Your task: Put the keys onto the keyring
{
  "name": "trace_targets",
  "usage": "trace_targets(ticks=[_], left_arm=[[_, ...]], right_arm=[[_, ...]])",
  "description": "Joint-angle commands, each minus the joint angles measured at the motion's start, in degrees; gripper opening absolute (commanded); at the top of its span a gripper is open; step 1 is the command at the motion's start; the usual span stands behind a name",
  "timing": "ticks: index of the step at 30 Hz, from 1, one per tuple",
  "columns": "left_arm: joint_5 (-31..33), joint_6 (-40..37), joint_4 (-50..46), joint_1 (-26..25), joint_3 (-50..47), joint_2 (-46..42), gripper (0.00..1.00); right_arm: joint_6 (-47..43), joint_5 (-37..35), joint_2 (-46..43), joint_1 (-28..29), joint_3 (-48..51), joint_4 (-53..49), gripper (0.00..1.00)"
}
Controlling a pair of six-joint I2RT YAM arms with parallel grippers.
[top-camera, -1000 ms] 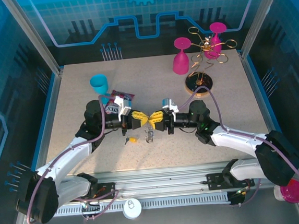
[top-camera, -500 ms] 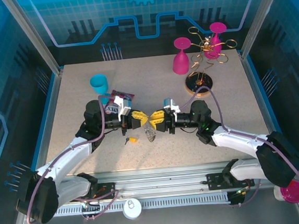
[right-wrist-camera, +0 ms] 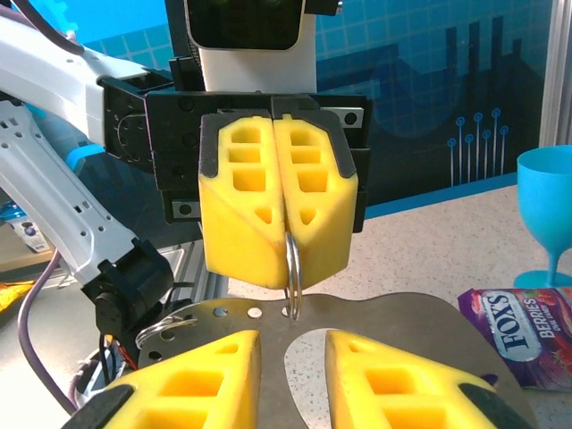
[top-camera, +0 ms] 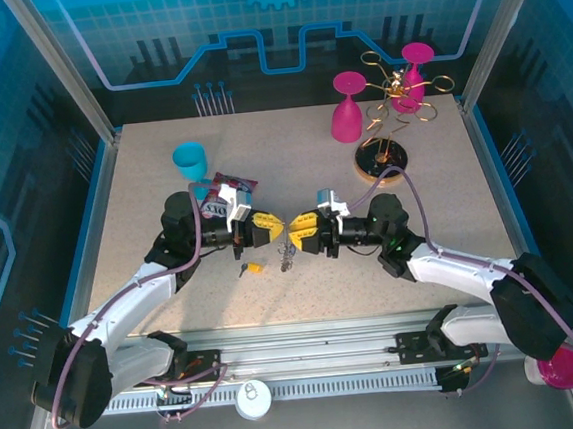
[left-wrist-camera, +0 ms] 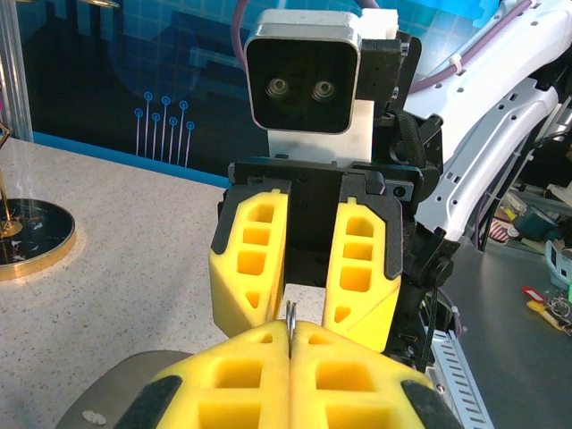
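Gripping the keyring (right-wrist-camera: 292, 315) in my clamped left pincer (top-camera: 272, 226) | right pincer (top-camera: 295, 237) parted, empty, at 3 o'clock | wire light, stiff, slippery; I'd pinch its rim.

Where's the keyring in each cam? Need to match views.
Top external: keyring mid-table, just below the tip of the left gripper.
Left wrist: keyring low centre, a thin edge poking up between the near yellow fingers.
Right wrist: keyring centre, a loop hanging from the facing yellow fingers.
Shared landmark: left gripper, shut on the keyring.
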State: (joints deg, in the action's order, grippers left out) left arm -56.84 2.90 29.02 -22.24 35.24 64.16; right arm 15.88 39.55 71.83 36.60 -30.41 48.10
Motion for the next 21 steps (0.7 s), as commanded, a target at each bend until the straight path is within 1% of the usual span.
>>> trace_targets(ticks=[1,9,13,18,21], left_arm=[[-0.72,-1.22,1.27,0.00,-0.62,0.00,0.00],[-0.82,-1.31,1.22,-0.06,-0.68,0.00,0.00],[-0.81,-1.40,1.22,-0.03,-0.70,0.00,0.00],[-0.86,-1.45,1.38,0.01,-0.79,0.22,0.00],[-0.82,-1.33,1.57,-0.08,-0.79,0.24,0.00]], right_arm=[[2.00,1.81,1.70,-0.38,-1.64,4.26,0.25],[5.05,2.54,4.89,-0.30,-3.02,9.57,0.23],[5.17,2.15,4.92,-0.34,-2.81,9.92,0.23],[5.21,2.49,5.05,-0.34,-3.30,9.41,0.19],[5.46,2.66,5.61,-0.30,-3.93,8.79,0.14]])
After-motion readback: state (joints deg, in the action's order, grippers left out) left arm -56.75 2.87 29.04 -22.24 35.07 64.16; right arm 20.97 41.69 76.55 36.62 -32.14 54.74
